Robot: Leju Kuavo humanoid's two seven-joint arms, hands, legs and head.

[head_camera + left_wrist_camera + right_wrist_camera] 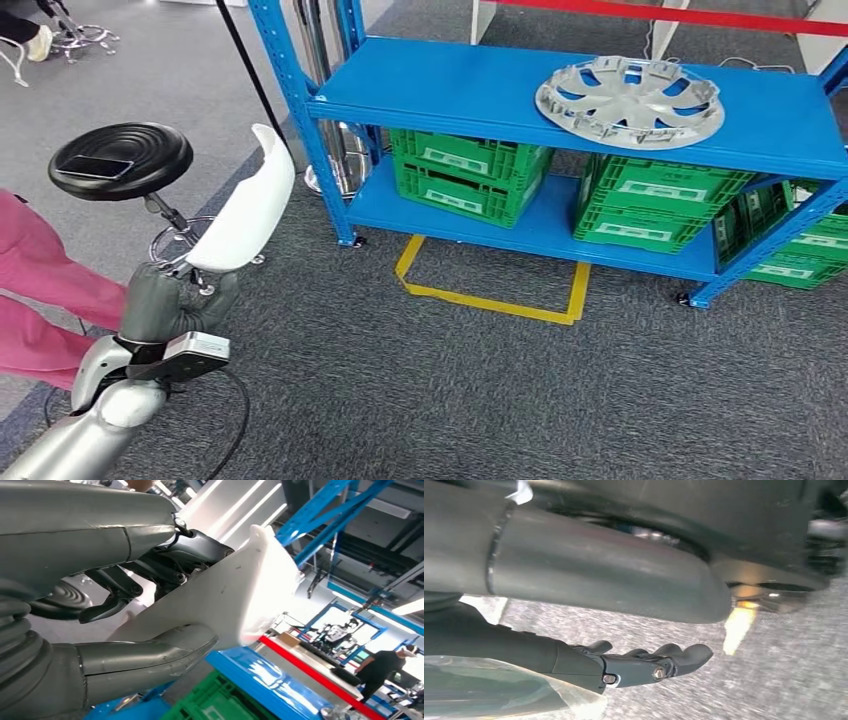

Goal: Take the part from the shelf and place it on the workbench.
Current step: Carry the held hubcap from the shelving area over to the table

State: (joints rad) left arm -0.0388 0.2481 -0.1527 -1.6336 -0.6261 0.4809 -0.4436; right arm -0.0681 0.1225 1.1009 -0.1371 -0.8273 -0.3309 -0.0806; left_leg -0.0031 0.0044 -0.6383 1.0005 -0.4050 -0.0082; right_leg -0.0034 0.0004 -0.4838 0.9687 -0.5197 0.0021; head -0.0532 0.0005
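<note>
Head view has the white part (245, 205), a curved plastic shell, sitting in the left half of the frame, tilted up and to the right. The left robot hand (170, 300) is wrapped around its lower end, so it's up in the air and well clear of the blue shelf (520, 95). In the left wrist view you can see the same part (225, 595) pinched between the thick grey thumb (150, 652) on one face and the darker fingers (192, 550) on the other, pretty solid hold.

The right robot hand (644, 665) is seen in the right wrist view over grey carpet, its dark fingers loosely curled with nothing in them, not really spread.

Further out: a silver hubcap (630, 100) lies on the shelf's top level at upper right, green crates (465, 175) sit on the lower level. Yellow tape (490, 295) marks the carpet in front. A black stool (120, 160) with a phone (97, 167) on it is at left, next to someone's pink sleeve (45, 275).
</note>
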